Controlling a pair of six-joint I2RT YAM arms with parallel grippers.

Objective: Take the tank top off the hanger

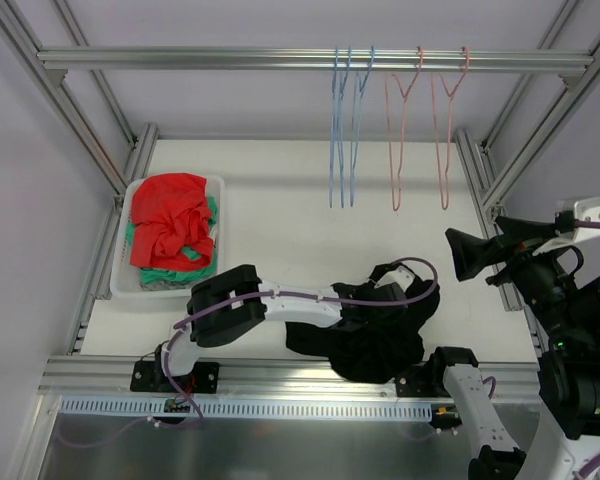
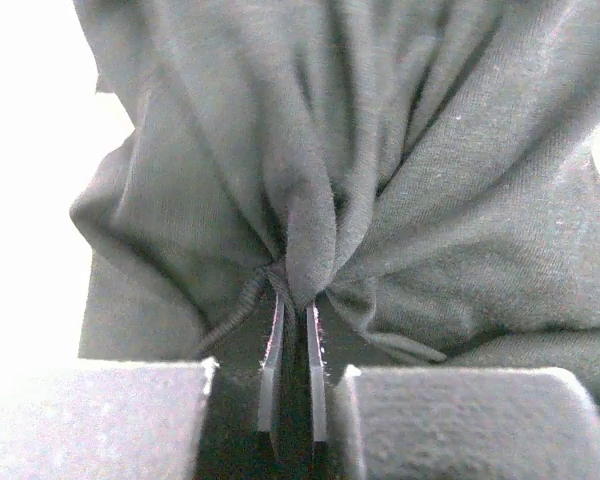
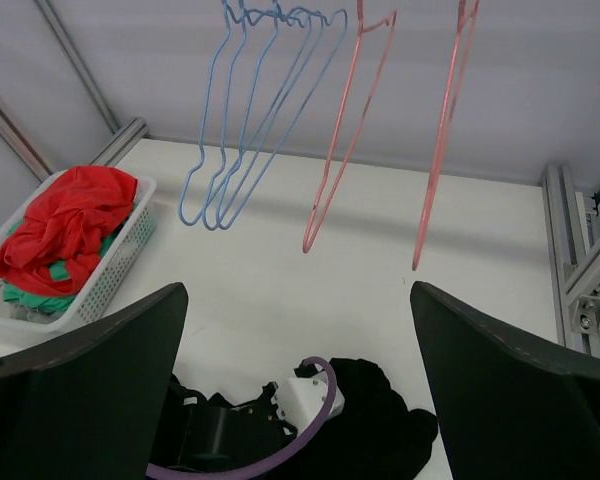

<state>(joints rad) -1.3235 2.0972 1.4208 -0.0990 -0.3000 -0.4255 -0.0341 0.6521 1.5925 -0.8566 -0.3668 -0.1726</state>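
We are looking at a robotics lab cell: an aluminium extrusion frame (image 1: 528, 140) boxes in a white table (image 1: 280, 235), with wire hangers (image 1: 352, 140) on the far-edge rail (image 1: 180, 58).

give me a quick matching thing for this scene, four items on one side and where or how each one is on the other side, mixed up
Things:
1. black tank top
2. blue hangers
3. white basket
4. right claw

States:
a. holds red and green clothes
b. open, gripping nothing
c. bunched up and pinched in the shut left claw
d. hanging from the overhead rail

Pairs: 1-c, 2-d, 3-a, 4-b
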